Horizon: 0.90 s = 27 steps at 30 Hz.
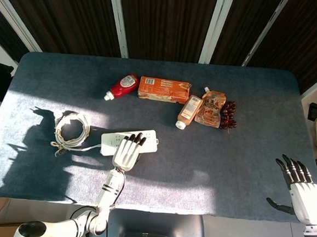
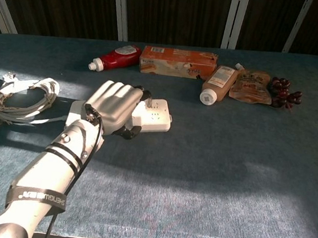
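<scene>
Hard sunlight crosses the desk [image 1: 243,158] in bright bands with sharp dark shadows; both views are crisp.

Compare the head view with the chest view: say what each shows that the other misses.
Only the head view shows the right hand, open past the table's near right corner. Only the chest view shows the left hand's thumb tucked against the power strip's near edge. Both show the left hand resting on the white power strip, the coiled cable and the row of groceries.
</scene>
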Available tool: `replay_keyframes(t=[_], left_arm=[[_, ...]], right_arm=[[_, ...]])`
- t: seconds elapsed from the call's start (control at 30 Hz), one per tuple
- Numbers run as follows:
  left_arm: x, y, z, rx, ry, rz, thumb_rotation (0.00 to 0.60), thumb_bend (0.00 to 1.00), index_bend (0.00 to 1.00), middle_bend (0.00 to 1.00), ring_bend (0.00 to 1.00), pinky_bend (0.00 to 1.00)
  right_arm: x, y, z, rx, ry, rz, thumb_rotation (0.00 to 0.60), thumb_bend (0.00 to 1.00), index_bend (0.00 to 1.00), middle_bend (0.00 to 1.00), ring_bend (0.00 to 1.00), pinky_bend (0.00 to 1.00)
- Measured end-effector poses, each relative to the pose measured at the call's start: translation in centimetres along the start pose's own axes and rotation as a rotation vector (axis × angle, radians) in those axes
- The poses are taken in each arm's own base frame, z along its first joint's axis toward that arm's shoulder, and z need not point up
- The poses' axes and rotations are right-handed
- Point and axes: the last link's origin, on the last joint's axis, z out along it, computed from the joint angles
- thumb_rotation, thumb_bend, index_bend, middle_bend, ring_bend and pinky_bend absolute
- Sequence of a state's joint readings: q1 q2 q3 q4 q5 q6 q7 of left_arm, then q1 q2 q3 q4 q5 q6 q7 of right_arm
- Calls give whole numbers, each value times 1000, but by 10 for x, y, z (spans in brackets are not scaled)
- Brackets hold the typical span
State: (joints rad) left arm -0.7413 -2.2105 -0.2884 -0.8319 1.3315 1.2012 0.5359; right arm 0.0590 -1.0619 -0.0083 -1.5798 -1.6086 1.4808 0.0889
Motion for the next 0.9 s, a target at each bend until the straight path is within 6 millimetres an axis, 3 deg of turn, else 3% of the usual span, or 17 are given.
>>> replay_keyframes(t=[0.17, 0.37, 0.7, 0.9], left_arm=[[3, 1, 0, -13, 7, -9, 600, 498, 446, 518, 517, 650], [8, 3, -1, -23, 15, -31, 600, 500, 447, 518, 517, 651], [15, 10, -8, -46, 28, -56, 600, 499, 441, 508, 516, 648], [12, 13, -13, -54, 14, -77, 600, 488, 429, 497, 505, 635]], right_arm=[[-2, -13, 13, 102, -4, -21, 600, 302, 0, 0, 0, 0], [-15, -39, 49, 277, -76, -59, 600, 505, 0, 22, 0, 0], [-64, -114, 108, 569, -186, -53, 600, 775, 0, 32, 0, 0], [-92, -151, 134, 620, -223, -12, 600, 866, 0, 35, 0, 0]])
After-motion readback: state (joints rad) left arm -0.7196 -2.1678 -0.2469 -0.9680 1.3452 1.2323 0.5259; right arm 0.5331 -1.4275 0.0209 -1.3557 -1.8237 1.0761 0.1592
